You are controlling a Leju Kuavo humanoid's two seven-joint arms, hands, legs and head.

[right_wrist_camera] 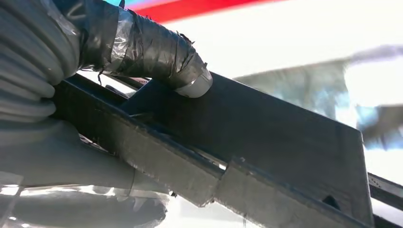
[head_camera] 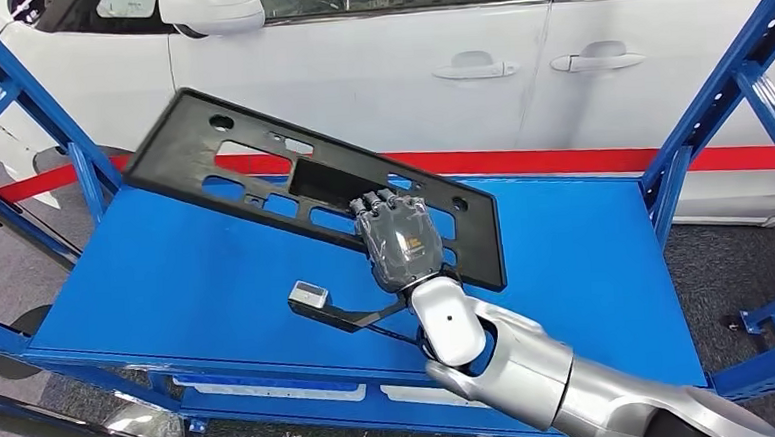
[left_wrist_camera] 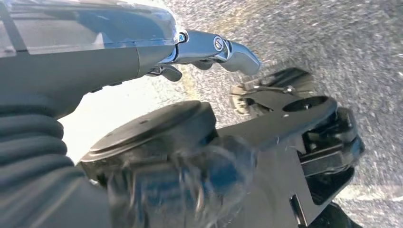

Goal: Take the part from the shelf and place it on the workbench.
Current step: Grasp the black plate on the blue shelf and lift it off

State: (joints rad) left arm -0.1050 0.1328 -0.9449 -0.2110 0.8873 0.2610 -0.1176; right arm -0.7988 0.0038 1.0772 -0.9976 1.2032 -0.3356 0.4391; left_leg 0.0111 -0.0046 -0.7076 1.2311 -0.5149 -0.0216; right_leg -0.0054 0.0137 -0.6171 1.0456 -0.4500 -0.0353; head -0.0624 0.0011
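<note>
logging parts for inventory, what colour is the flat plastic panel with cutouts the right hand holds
Black, matte; the flat plastic panel with cutouts shows best in the head view.

part (head_camera: 261, 165): flat black plastic panel with cutouts | tilted, far end raised | over blue shelf (head_camera: 166, 280)

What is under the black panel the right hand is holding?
Under the panel lies the blue shelf; its far end is tilted up off it. The right hand grips the near edge, thumb beneath it. The fingers on top are in view.
</note>
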